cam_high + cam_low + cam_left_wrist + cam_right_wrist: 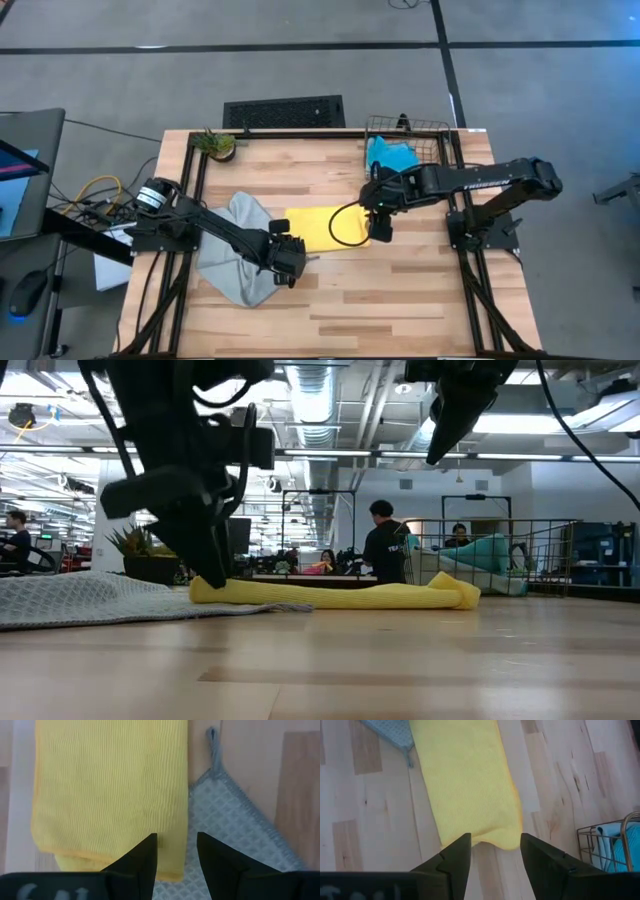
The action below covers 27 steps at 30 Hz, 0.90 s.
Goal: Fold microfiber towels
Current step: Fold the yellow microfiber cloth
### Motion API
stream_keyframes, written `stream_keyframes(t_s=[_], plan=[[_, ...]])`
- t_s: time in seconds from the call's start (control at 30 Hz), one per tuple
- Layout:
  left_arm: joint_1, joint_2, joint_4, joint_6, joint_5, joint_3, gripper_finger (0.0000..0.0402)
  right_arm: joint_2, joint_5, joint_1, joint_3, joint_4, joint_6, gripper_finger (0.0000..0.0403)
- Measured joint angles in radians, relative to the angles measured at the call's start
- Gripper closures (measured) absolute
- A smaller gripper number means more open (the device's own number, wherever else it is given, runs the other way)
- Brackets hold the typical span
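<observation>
The yellow towel lies lengthwise between the parted left gripper and parted right gripper.

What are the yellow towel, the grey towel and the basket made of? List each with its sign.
Yellow towel: soft knit cloth, likely microfiber; fine ribbed weave, matte, folded edge bulges.
Grey towel: soft cloth, likely microfiber; diamond-pattern weave, stitched hem, corner loop.
Basket: thin metal wire, it seems; open dark mesh with a cyan cloth showing through.
</observation>
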Motion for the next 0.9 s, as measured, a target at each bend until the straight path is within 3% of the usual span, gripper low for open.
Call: stream_keyframes(t_s=[0.2, 0.6, 0.9], plan=[[0.023, 0.0, 0.025, -0.003, -0.006, -0.042, 0.0269, 0.0, 0.001, 0.0, 0.0, 0.0, -0.003, 0.0208], [0.075, -0.003, 0.055, 0.008, 0.09, -0.073, 0.0275, 0.001, 0.001, 0.0, 0.0, 0.001, -0.002, 0.0213], [0.076, -0.001, -0.053, -0.008, 0.136, 0.001, 0.0392, 0.001, 0.001, 0.0, 0.0, 0.0, -0.002, 0.0215]])
